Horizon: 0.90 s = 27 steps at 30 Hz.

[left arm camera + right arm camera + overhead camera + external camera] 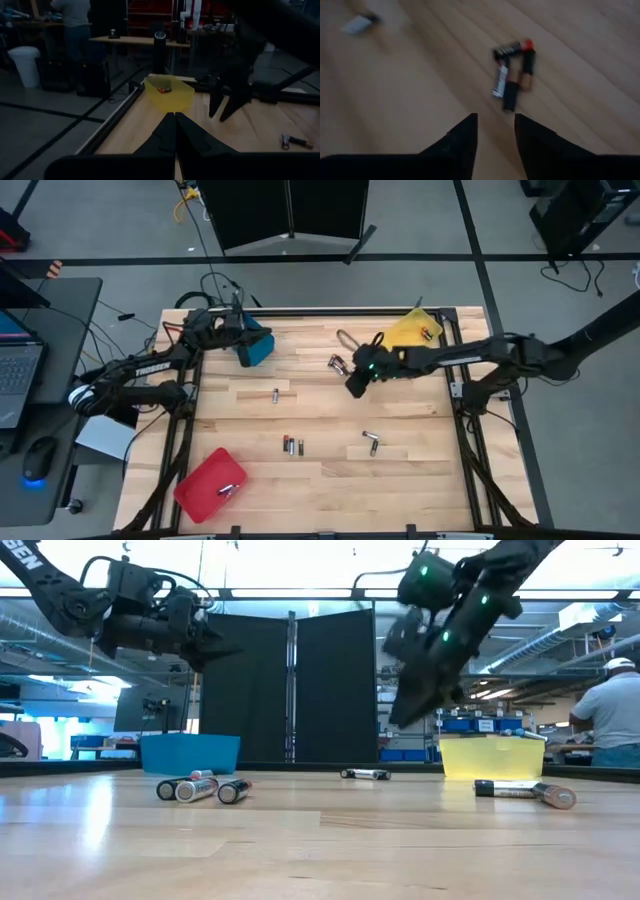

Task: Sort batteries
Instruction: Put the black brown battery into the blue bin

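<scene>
Overhead, batteries [291,445] dot the wooden table [400,480]; right tool [355,387] apart, left tool [243,356] together.

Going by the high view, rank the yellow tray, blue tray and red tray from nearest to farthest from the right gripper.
1. Yellow tray, at the table's far right corner, close beside the right gripper.
2. Blue tray, far left side, by the left gripper.
3. Red tray, near left corner.
</scene>
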Available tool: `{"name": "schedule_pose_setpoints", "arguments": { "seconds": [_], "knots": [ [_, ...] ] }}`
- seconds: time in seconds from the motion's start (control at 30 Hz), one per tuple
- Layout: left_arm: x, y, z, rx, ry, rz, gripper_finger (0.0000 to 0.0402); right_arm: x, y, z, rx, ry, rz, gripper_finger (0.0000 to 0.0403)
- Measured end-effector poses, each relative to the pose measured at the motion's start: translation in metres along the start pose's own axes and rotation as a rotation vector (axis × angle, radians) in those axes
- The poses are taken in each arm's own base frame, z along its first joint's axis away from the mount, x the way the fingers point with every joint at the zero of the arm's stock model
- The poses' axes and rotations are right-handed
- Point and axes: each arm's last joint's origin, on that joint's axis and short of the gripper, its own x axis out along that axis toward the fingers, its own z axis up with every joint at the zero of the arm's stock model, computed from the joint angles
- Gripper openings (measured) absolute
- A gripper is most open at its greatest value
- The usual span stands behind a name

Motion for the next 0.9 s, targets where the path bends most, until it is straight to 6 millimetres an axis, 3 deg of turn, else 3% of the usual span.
{"name": "schedule_pose_setpoints", "arguments": {
  "seconds": [0.2,0.47,0.7,0.9],
  "knots": [
    [0.003,0.002,-0.005,-0.017,0.022,0.0,0.0008,0.032,0.004,-0.013,-0.012,0.026,-0.084,0.0175],
    [0.003,0.002,-0.005,-0.018,0.02,0.0,0.0008,0.061,-0.005,-0.015,-0.009,0.07,-0.046,0.0167],
    [0.003,0.002,-0.006,-0.023,0.026,0.0,0.0008,0.071,-0.011,-0.015,-0.015,0.076,-0.063,0.0144],
    [0.003,0.002,-0.007,-0.029,0.035,0.004,0.0008,0.071,-0.011,-0.014,-0.038,0.068,-0.068,0.0092]
  ]
}}
